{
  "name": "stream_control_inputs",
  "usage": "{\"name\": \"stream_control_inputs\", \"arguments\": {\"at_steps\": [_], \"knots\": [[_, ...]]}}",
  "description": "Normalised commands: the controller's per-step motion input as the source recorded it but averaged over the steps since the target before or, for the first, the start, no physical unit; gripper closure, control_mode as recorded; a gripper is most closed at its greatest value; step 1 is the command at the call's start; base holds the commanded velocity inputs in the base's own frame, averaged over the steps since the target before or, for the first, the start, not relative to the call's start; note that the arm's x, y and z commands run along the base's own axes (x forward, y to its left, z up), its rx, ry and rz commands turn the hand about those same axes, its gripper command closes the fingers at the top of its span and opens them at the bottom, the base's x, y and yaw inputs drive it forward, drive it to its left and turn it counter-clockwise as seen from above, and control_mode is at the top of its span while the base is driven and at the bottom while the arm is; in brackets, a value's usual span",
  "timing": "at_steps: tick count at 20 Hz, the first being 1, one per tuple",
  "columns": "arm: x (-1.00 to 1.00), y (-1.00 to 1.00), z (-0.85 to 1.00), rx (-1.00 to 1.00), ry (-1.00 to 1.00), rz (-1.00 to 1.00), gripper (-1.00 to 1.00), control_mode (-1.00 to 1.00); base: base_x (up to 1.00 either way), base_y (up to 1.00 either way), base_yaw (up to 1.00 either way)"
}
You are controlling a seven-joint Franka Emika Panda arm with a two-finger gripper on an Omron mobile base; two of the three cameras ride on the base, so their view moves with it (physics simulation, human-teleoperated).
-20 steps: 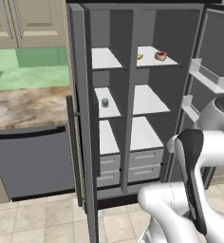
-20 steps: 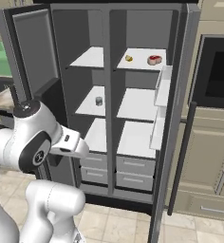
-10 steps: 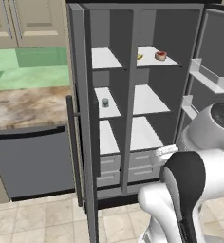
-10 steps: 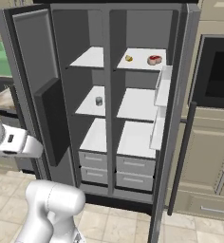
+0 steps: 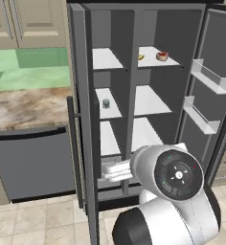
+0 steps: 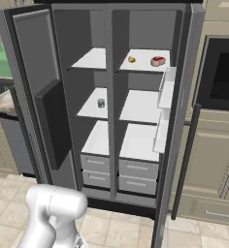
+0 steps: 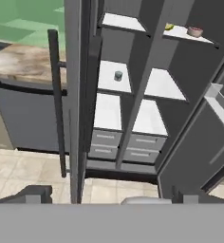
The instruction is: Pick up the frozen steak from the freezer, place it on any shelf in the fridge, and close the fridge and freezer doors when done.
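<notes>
Beige cabinets and a green wall panel back the kitchen at the far left, above a marbled counter (image 5: pixel 28 107) with a dark grey dishwasher front (image 5: pixel 31 162) under it; the left base view takes these in most fully. Next comes the left door (image 5: pixel 81 119), swung open. The hand view looks along its edge and its dark bar handle (image 7: pixel 57 99), while the right base view shows its inner face with a black block (image 6: pixel 53 121) on it.

Both doors stand open on the tall grey unit. In the freezer (image 6: pixel 87 87), the narrower left compartment, a small grey-teal can (image 5: pixel 106 103) stands on the middle white board. To its right, in the fridge (image 6: pixel 145 80), the frozen steak (image 6: pixel 157 61) lies on the top shelf (image 6: pixel 143 54), just beside a small yellow item (image 6: pixel 131 59) on its left. Grey drawers (image 6: pixel 136 170) fill the bottom of both compartments.

Further right, the plain right door (image 5: pixel 215 52) carries white bins (image 5: pixel 210 79). Past it, the right base view has a dark oven recess (image 6: pixel 223 72) set in beige cabinetry. Pale tiles (image 6: pixel 116 227) cover the floor.

Of the gripper (image 7: pixel 112 198), only dark scraps show at the bottom of the hand view; I cannot tell how far apart its fingers stand.
</notes>
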Motion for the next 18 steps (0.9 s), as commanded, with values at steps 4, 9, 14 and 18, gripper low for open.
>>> {"name": "stream_control_inputs", "arguments": {"at_steps": [4, 9, 14, 18], "knots": [[0.23, 1.0, -0.01, 0.0, -0.42, 0.0, -1.0, -1.0, 0.0, 0.0, 0.0], [0.6, 1.0, -0.35, 0.09, -0.31, -0.07, -1.0, -1.0, 0.0, 0.0, 0.0], [0.87, 0.69, -0.22, 0.03, -0.08, -0.11, -1.0, -1.0, 0.0, 0.0, 0.0], [0.83, 0.18, -0.22, -0.08, 0.0, -0.19, -1.0, -1.0, 0.0, 0.0, 0.0]]}}
